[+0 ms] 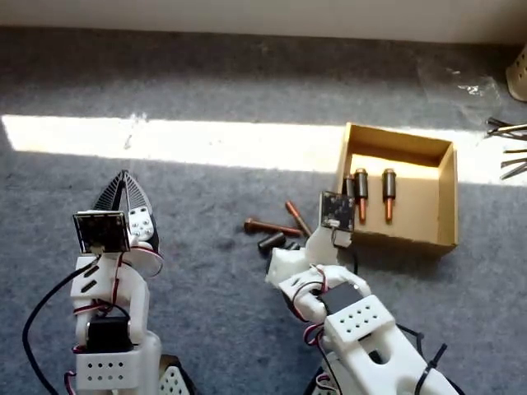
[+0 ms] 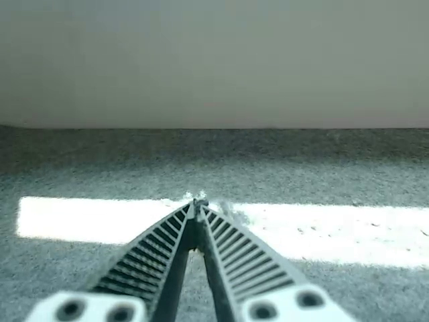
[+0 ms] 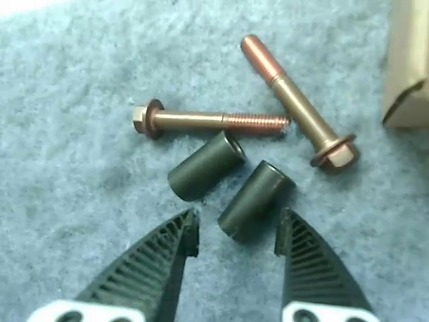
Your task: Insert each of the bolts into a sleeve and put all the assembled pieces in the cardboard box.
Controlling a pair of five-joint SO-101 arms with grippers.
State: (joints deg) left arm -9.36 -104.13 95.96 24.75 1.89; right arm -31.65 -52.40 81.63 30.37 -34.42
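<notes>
Right pincer (image 3: 236, 231), released and empty, poised low over the grey-covered table (image 1: 214, 329), just left of the cardboard box (image 1: 445, 197). One dark sleeve (image 3: 256, 201) lies on its side directly between the spread jaws. Whether either finger touches it cannot be made out. Its long axis runs outward from the pincer, somewhat skewed to the line of reach, so the fingers flank its curved wall rather than its open ends. A closing grasp would probably seat across the barrel at a slight angle.

A second sleeve (image 3: 206, 166) lies just beside the first and roughly parallel to it, outside the jaws. Beyond both rest two loose bolts, one (image 3: 211, 121) with its threaded tip apparently against the shank of the other (image 3: 298, 100).

Three assembled pieces (image 1: 361, 193) (image 1: 389, 193) already lie side by side on the box floor, their axes running near to far.

Left pincer (image 1: 123, 188), clenched on nothing, sits well apart at the left of the table and points toward its far edge. The right arm is plainly the nearer to every unassembled part.
</notes>
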